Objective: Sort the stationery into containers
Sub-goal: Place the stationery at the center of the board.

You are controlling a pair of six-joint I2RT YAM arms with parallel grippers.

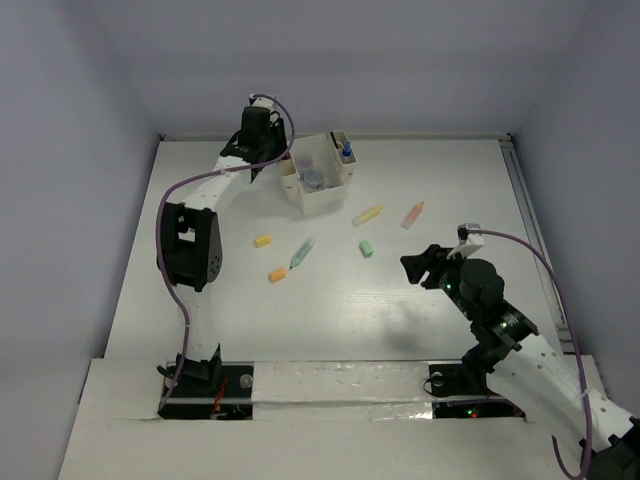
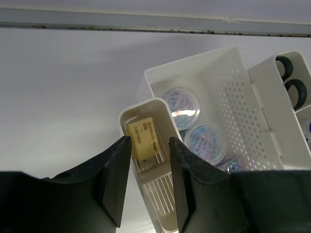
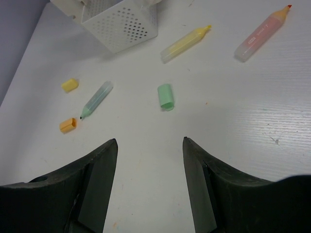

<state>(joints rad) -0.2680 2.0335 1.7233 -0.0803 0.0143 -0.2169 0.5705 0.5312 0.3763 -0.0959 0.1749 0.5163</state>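
The cream-white organizer (image 1: 325,202) stands at the back centre and holds a blue-capped bottle (image 1: 346,152) and a round purple jar (image 1: 313,178). My left gripper (image 2: 149,141) is open above its narrow end compartment (image 2: 127,112), where a yellow eraser (image 2: 142,140) lies loose. My right gripper (image 3: 149,140) is open and empty above bare table. Ahead of it lie a green marker cap, a light green marker (image 3: 96,100), a yellow marker cap and an orange marker cap.
A yellow marker (image 3: 186,43) and a pink marker (image 3: 262,33) lie right of the organizer. Two clear jars of paper clips (image 2: 181,103) sit in its perforated bin (image 2: 228,92). The back wall is close behind the organizer.
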